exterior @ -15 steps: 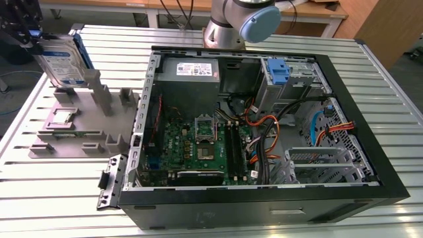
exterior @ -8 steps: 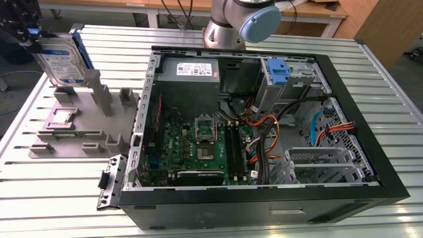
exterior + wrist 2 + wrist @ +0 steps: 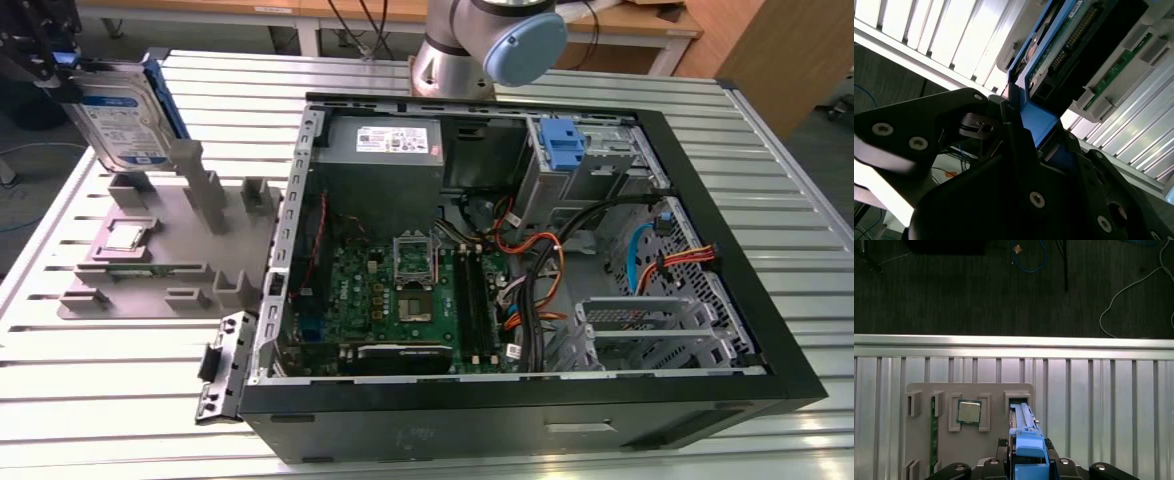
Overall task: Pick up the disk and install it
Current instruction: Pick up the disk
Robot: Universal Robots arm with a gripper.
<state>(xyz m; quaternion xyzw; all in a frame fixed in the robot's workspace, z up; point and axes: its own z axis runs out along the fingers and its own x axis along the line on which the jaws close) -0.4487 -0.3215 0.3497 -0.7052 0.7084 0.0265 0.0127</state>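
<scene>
The disk (image 3: 124,118) is a silver hard drive with a white-and-blue label and blue side rails. It stands on edge at the exterior view's far left, over the grey parts holder (image 3: 160,250). My gripper (image 3: 80,72) is shut on its upper end. In the first wrist view, the blue rail of the disk (image 3: 1026,437) runs from my gripper (image 3: 1029,462) toward the holder's slot (image 3: 1016,401). In the second wrist view, black fingers (image 3: 1019,135) clamp the blue rail, and the disk's circuit side (image 3: 1064,47) faces the camera.
The open computer case (image 3: 787,370) lies on the slatted metal table (image 3: 801,160), with a drive bay and blue latch (image 3: 561,142) at its far right corner. The holder also carries a square CPU chip (image 3: 969,411) and a green memory stick (image 3: 933,432). The arm's base (image 3: 461,50) stands behind the case.
</scene>
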